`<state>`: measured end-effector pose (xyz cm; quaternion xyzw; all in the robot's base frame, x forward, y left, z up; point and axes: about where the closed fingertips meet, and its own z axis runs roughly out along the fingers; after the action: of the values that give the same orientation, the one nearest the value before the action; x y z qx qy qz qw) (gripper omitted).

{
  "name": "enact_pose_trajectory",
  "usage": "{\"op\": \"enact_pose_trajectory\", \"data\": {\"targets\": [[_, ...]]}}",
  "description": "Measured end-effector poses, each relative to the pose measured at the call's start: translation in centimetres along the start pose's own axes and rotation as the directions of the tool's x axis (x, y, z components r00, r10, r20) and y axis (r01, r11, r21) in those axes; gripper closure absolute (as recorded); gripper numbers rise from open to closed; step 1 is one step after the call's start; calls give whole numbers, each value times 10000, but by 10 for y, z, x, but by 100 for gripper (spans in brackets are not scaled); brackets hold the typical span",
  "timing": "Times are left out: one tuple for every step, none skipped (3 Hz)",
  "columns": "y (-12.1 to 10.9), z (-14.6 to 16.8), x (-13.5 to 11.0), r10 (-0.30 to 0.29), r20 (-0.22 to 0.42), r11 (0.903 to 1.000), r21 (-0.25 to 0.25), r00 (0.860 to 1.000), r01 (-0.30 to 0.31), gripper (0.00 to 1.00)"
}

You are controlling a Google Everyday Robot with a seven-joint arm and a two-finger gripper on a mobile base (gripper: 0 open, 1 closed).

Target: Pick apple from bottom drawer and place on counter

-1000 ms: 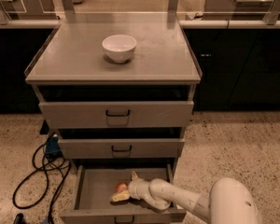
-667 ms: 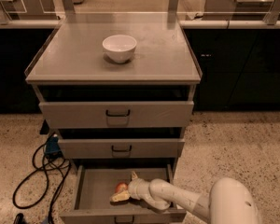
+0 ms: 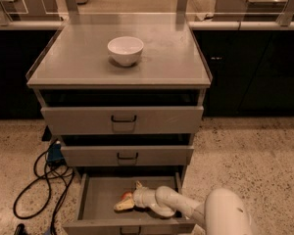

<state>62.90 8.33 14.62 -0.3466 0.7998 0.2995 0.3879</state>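
The hand had sunk a little since a moment before. The robot's pale hand [image 3: 122, 204] sat inside the open grey-beige bottom drawer [image 3: 95, 204]. The small round red-orange apple [image 3: 127, 196] lay against its tip, on the far side. The hand was open, not gripping it. The flat grey table [image 3: 161, 58] was high above.

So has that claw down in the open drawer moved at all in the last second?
Yes. The claw sits a little lower inside the bottom drawer, just as far from the drawer's left wall as before, close by the apple.
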Motion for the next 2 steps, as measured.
{"op": "enact_pose_trajectory", "data": {"targets": [[-5,2,-1,19,41,10000,13,10000,-19,0],[4,1,6,185,-309,9997,158,9994,-180,0]]}}
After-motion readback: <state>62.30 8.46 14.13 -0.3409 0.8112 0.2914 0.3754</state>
